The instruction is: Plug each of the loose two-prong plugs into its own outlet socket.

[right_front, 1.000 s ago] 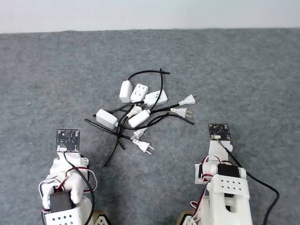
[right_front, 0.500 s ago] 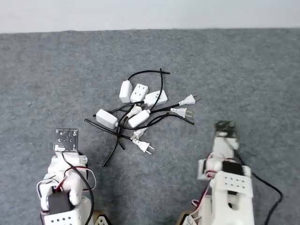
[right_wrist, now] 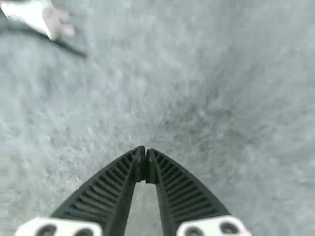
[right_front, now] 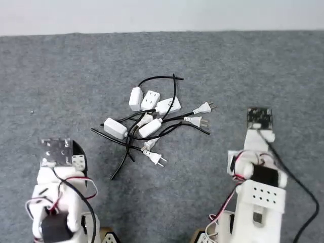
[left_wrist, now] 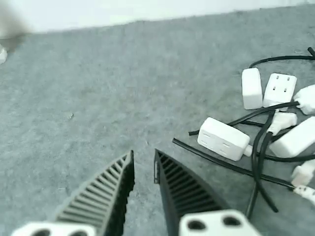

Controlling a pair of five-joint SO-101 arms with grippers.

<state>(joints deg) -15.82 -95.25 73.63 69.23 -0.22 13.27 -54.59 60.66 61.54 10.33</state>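
Black ribbed left gripper (left_wrist: 143, 160) slightly parted, empty | black ribbed right gripper (right_wrist: 145, 152) pressed together, empty | judged best: white two-prong plug (right_front: 153, 157) gripped by body, prongs left free.

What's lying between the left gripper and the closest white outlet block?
In the left wrist view, grey carpet and one thin black cord lie between the left gripper and that outlet block.

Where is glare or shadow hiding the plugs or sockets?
High view: even light, no glare on the outlet sockets or two-prong plugs, only faint shadows by the cords. Left wrist view: sockets evenly lit, slots visible. Right wrist view: carpet evenly lit under right end effector.
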